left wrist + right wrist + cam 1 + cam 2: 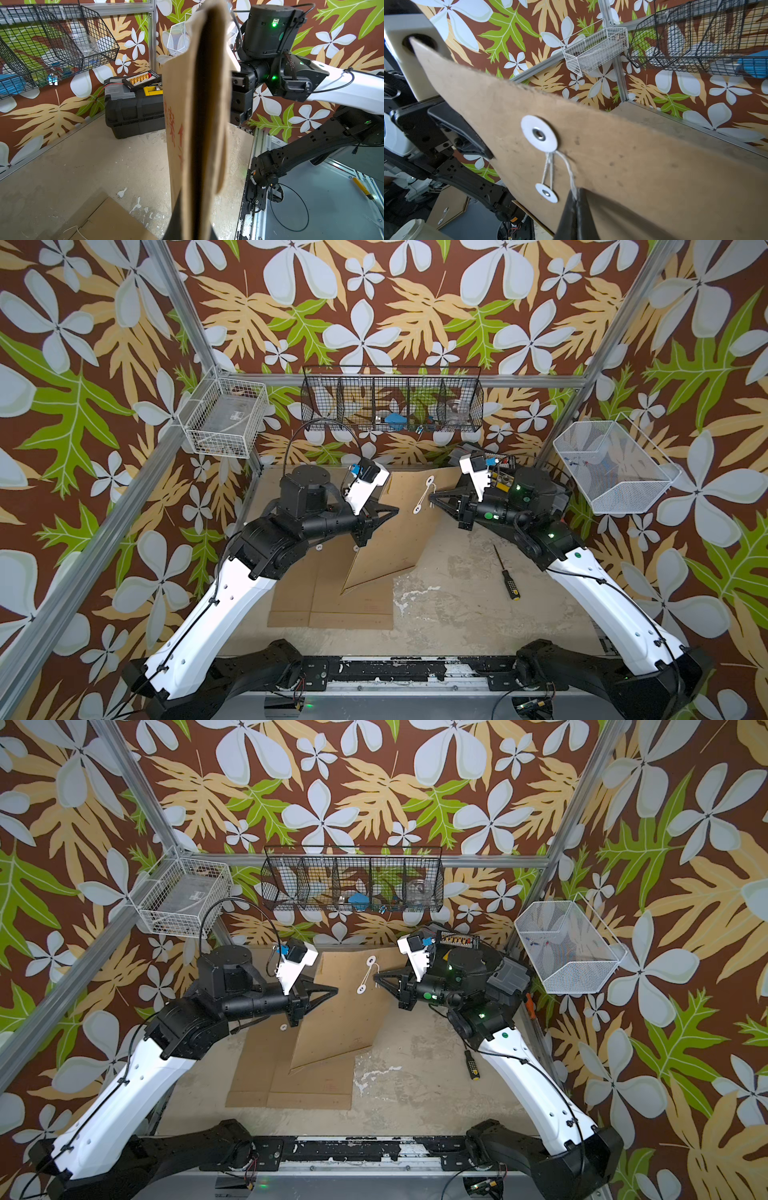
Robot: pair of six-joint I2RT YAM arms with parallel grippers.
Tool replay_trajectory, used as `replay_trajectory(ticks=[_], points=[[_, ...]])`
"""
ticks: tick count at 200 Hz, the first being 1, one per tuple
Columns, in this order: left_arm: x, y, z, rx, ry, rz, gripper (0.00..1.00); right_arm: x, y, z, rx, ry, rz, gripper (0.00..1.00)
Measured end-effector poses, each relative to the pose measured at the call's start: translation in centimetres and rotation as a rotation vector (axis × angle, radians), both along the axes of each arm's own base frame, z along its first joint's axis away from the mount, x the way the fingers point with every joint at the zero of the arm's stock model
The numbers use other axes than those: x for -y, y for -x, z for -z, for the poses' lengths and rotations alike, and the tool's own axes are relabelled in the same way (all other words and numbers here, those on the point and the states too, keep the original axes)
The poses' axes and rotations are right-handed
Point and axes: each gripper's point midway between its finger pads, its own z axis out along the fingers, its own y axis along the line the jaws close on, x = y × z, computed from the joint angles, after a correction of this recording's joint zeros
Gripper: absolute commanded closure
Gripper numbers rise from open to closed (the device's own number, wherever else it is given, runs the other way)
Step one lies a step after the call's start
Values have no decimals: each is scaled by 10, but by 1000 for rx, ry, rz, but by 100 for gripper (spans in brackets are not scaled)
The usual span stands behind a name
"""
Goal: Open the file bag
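Note:
A brown kraft file bag [390, 539] [336, 1019] is lifted at a tilt above the table. My left gripper [397, 511] [336, 991] is shut on its left edge; in the left wrist view the bag [187, 124] runs edge-on out of the shut jaws [197, 228]. Two white closure discs [538, 136] [546, 192] sit on the bag's face, joined by a white string [568, 168]. My right gripper [576, 199] [430, 497] [375, 976] is shut on the loose end of that string, just beside the discs.
More flat brown bags [332, 601] lie on the table under the lifted one. A screwdriver [506, 572] lies to the right. A black toolbox [135, 112] stands at the back. Wire baskets [390, 404] [226, 416] [615, 466] hang on the walls.

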Motion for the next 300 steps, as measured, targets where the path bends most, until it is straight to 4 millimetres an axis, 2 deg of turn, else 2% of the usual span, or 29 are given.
replay_trajectory(ticks=[38, 138, 196, 248, 300], points=[[-1, -1, 0, 2, -3, -10, 100, -10, 12, 2, 21, 32, -47, 100], [-2, -5, 4, -1, -13, -27, 100, -29, 24, 5, 39, 65, -116, 100], [-2, -12, 13, -24, -27, -57, 100, -32, 28, 3, 48, 67, -130, 100], [-4, -24, 23, -3, -82, -168, 100, -24, 9, 6, 58, 108, -9, 100], [10, -32, 39, 44, -185, -287, 100, -19, -8, 16, 37, 159, 71, 100]])
